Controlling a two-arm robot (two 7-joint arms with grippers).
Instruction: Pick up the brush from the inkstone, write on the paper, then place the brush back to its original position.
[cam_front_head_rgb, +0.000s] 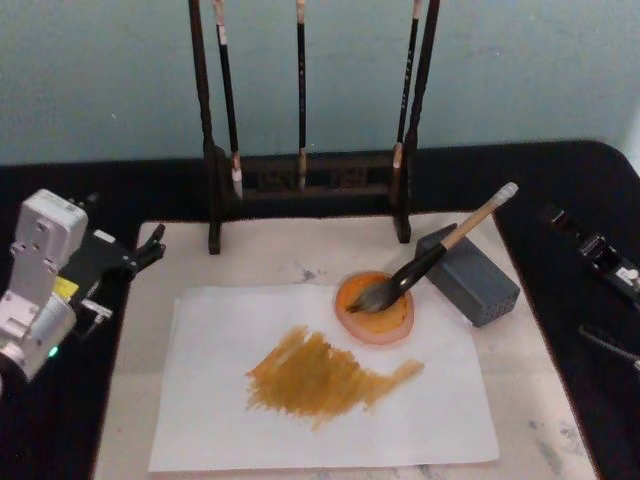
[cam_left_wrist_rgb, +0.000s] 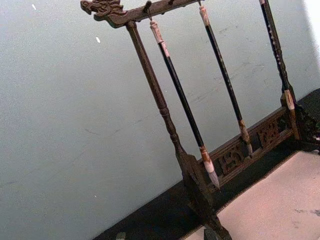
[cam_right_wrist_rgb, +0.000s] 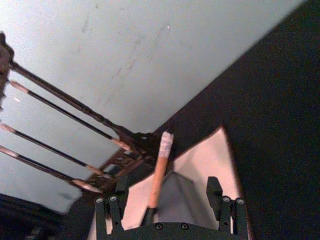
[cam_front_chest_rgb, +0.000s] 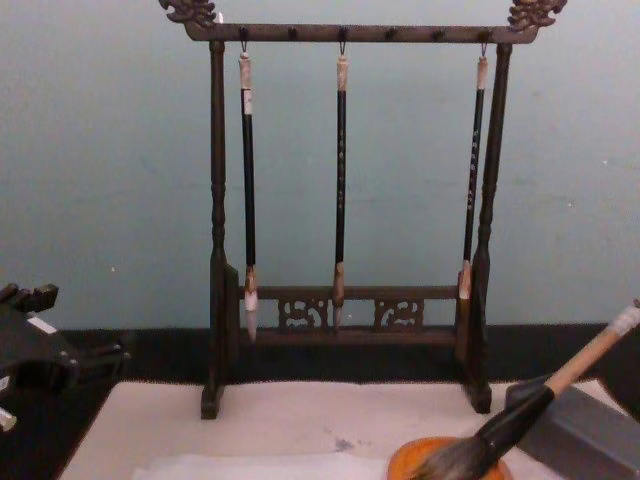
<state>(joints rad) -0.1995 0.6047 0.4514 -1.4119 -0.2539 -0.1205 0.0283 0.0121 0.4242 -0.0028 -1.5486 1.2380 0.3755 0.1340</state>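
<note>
1. Black cloth covers the table (cam_front_head_rgb: 560, 180) in our head view. On the felt mat (cam_front_head_rgb: 530, 400) lies the paper (cam_front_head_rgb: 210, 400), streaked ochre. The brush (cam_front_head_rgb: 430, 260) rests with its bristles in the orange dish (cam_front_head_rgb: 392, 328) and its handle on a grey block (cam_front_head_rgb: 480, 285). Our left gripper (cam_front_head_rgb: 150, 247) sits beside the mat's left edge.
2. Left wrist: we see the brush rack (cam_left_wrist_rgb: 165, 115); we cannot tell that gripper's state.
3. Right wrist: our right gripper (cam_right_wrist_rgb: 167, 190) is spread and empty, short of the block.
4. Chest: the brush leans at lower right.
</note>
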